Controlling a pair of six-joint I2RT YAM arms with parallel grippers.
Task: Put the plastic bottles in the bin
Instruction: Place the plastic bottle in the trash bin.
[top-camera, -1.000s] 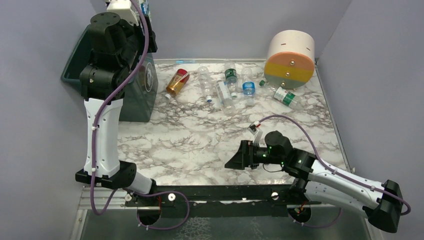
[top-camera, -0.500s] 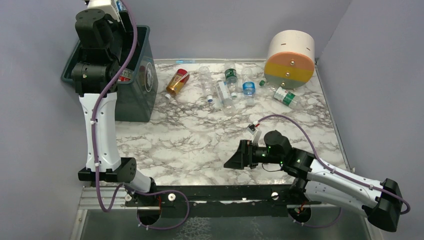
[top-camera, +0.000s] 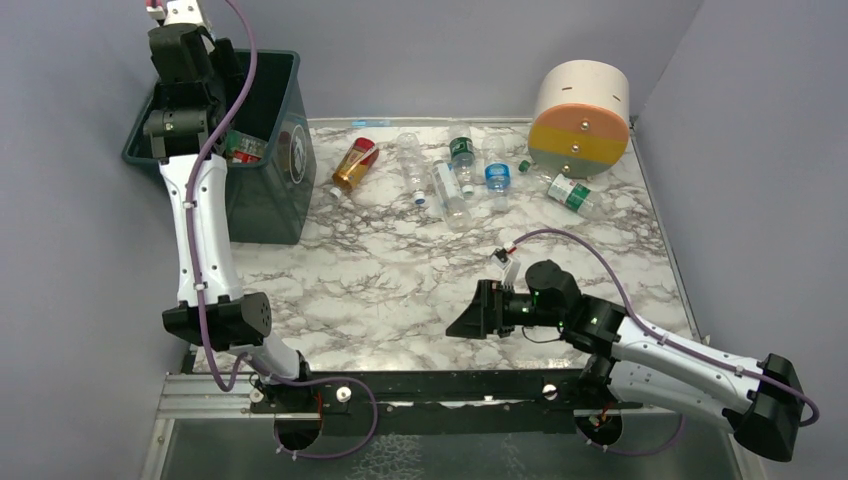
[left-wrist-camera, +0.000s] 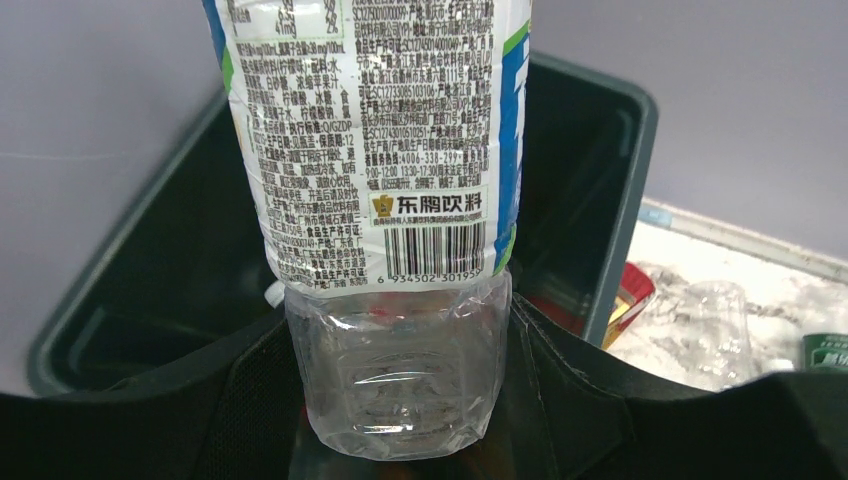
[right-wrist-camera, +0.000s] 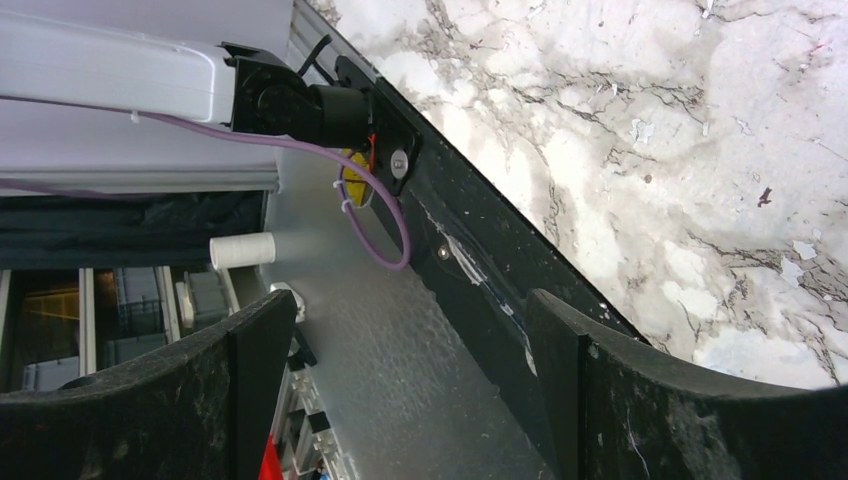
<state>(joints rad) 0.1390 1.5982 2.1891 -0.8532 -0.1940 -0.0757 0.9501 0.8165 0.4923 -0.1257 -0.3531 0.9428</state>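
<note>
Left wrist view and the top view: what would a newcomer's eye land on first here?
The clear bottle with the printed label fills the left wrist view, clamped in the left tool above the open dark green bin. From above, the big cream, orange and yellow cylinder stands out at the far right, with loose bottles lying beside it on the marble. The right tool hangs open and empty near the front edge.

Dark green bin (top-camera: 268, 195), grey-veined white tabletop (top-camera: 400, 280), cream, orange and yellow cylinder (top-camera: 580, 120), clear bottle (left-wrist-camera: 380, 150) labelled white, blue and green
</note>
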